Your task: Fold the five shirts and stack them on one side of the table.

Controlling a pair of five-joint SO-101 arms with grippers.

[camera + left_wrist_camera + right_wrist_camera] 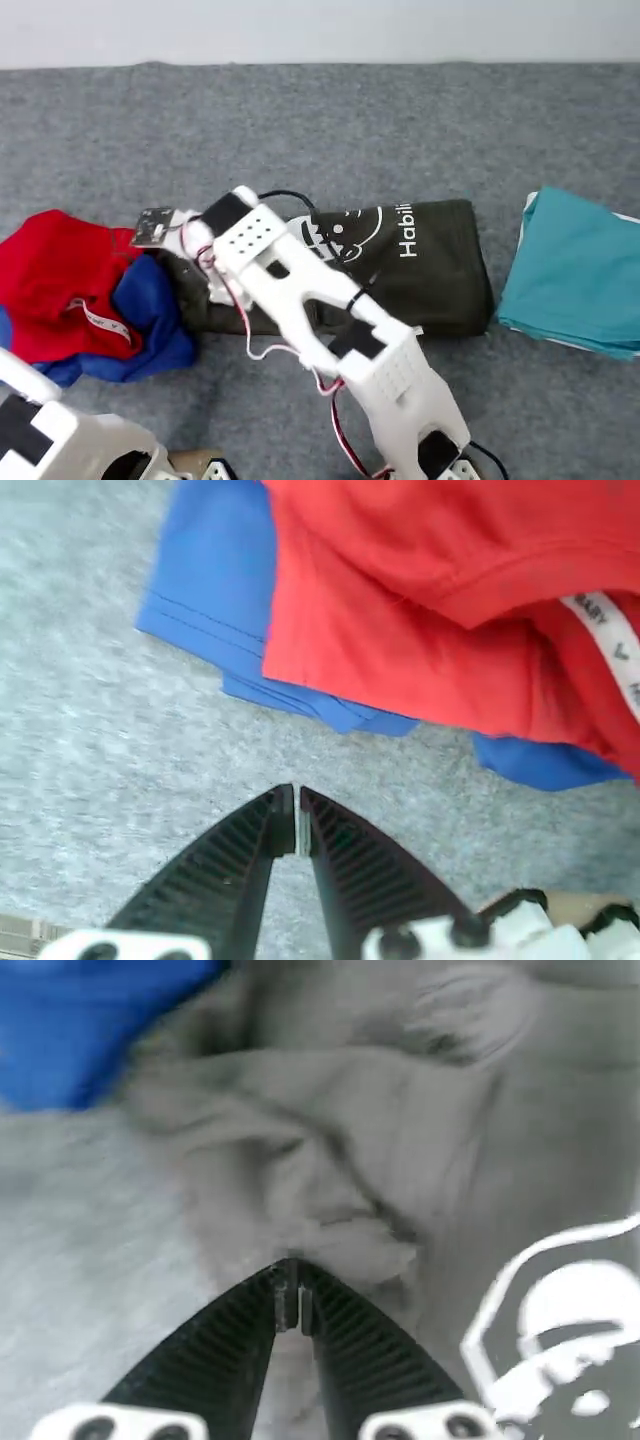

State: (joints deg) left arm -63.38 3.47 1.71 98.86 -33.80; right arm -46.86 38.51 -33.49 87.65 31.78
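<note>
Folding the dark shirt (420,275) seems the step in hand: the right hand (288,1278), closed with its tips at the shirt's bunched edge, next needs a sure pinch to draw that edge over, while the closed left hand (297,805) hangs just short of the red shirt (420,610).

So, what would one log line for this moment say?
left pincer: shut, over table by blue shirt | right pincer: shut, at dark shirt edge | teal shirt: folded aside

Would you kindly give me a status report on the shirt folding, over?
Left gripper shut, empty, over table. Right gripper shut at bunched edge of dark green shirt. Red shirt and blue shirt heaped alongside, unfolded.
</note>
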